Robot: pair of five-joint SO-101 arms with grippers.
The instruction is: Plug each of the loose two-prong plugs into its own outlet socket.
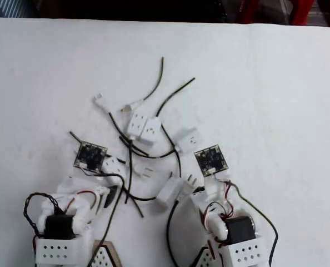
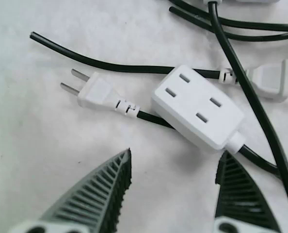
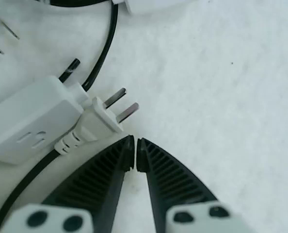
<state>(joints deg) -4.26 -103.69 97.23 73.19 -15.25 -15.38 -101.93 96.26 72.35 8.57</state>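
Showing both arms at the near edge of the white worktop [image 1: 276, 83], with plugs, sockets and black cords tangled toward its middle. The left gripper [image 2: 177, 158] has its jaws spread wide and empty, just short of a white outlet socket [image 2: 197, 107]. A loose two-prong plug [image 2: 98, 92] lies beside this socket, prongs pointing away. The right gripper [image 3: 135, 142] has its jaws almost together, holding nothing, tips just beside a second plug [image 3: 103, 119]. That plug lies against another socket block [image 3: 27, 126], prongs bare.

Bright, even light washes the white table [image 1: 276, 83] (near glare), leaving only faint, soft shadows beside the cords [image 2: 260, 121].
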